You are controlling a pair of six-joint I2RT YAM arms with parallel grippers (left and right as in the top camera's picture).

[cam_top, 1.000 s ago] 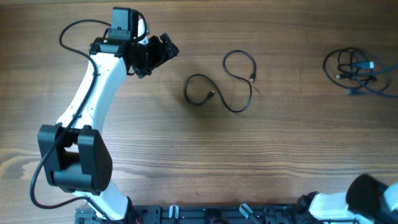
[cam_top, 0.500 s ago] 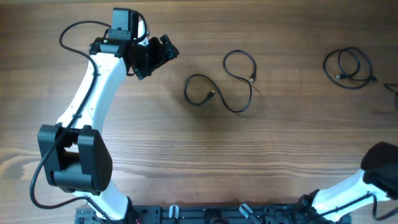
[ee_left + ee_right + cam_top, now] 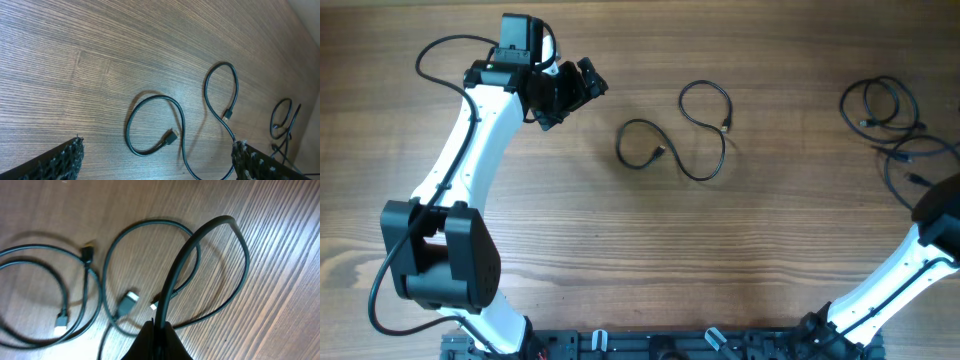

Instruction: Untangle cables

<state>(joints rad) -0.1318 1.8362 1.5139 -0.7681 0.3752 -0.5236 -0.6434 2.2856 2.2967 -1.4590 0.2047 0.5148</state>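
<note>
Three cables (image 3: pixel 700 178) and two arms (image 3: pixel 470 150) are visible.

1. Overhead was bright and evenly lit; desk (image 3: pixel 650 260) grain was sharp.
2. Cables (image 3: pixel 692 130) threw faint, soft shadows close beside them.
3. Left wrist view: wood looked darker toward the desk's far edge, focus crisp mid-desk.
4. Right wrist view: nearest cable loop (image 3: pixel 180 265) looked soft, wood grain sharper.
</note>
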